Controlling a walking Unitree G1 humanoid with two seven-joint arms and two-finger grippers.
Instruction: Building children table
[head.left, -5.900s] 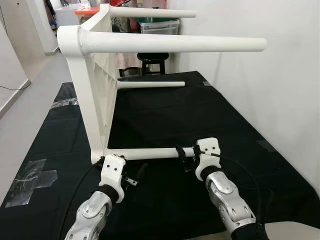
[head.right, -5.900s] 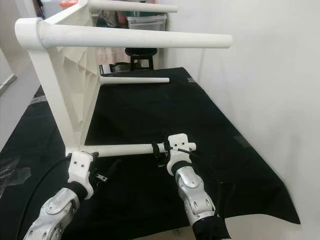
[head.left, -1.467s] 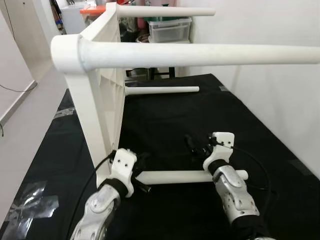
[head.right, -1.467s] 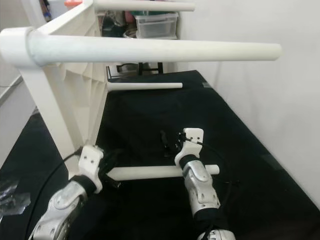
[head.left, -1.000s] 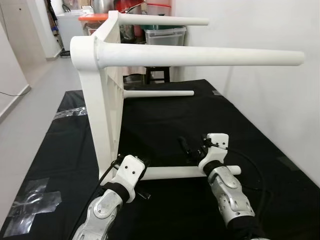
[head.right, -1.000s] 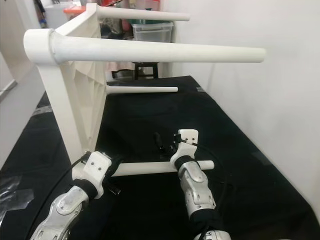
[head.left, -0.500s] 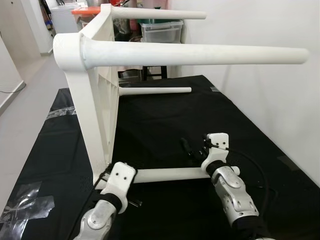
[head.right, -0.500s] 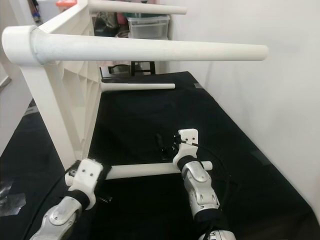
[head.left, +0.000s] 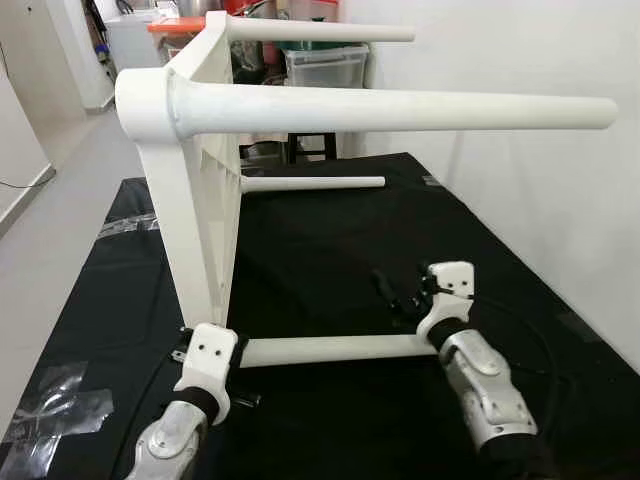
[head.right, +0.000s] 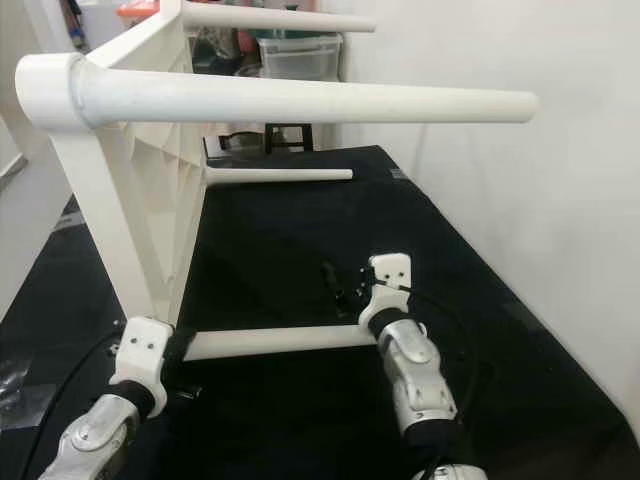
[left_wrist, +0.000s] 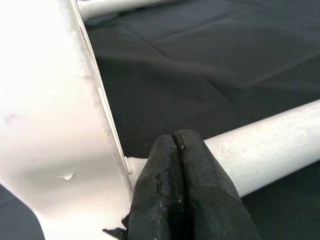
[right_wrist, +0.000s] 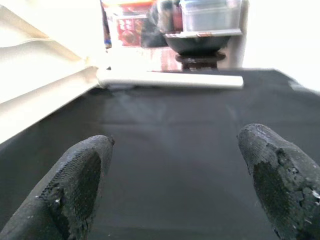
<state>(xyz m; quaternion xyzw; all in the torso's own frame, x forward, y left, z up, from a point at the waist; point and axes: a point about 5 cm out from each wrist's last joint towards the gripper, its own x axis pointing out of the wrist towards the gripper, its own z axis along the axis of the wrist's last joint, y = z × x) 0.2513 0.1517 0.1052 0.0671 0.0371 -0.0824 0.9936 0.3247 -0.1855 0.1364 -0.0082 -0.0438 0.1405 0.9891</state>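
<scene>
Sideways, the ribbed white plastic table (head.left: 195, 215) rests on black cloth (head.left: 330, 250).

No text, label, brand or number can be read anywhere. The red box (right_wrist: 131, 29) far back carries some pale print, but it is too blurred to make out.

white plastic table top on edge (head.left: 190, 200) and its round white legs (head.left: 400, 110) | black cloth mat (head.left: 330, 260) | black rubbery textured fingers (right_wrist: 82, 185) | silver arms | orange lid far left (head.left: 175, 26) | pale grey floor (head.left: 70, 190)
</scene>
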